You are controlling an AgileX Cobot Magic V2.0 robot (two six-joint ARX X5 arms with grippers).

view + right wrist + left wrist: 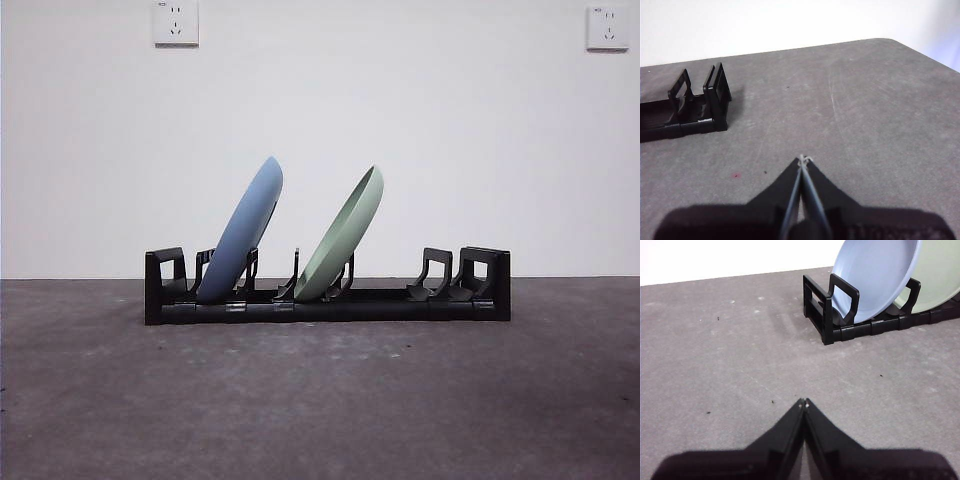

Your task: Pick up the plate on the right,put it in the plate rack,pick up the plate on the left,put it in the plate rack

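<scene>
The black plate rack [400, 305] lies across the middle of the table. Two plates stand in it, both leaning to the right: a blue plate [243, 228] toward its left end and a green plate [342, 236] near its middle. The left wrist view shows the blue plate [875, 275], the green plate [940, 280] behind it and the rack's end [827, 315]; my left gripper [804, 403] is shut and empty, well back from them. My right gripper [803, 159] is shut and empty, apart from the rack's other end [715, 107]. Neither arm shows in the front view.
The table is a grey, speckled surface [320, 400] against a white wall with two power sockets [176, 22] high up. The table's rounded far corner [890, 42] shows in the right wrist view.
</scene>
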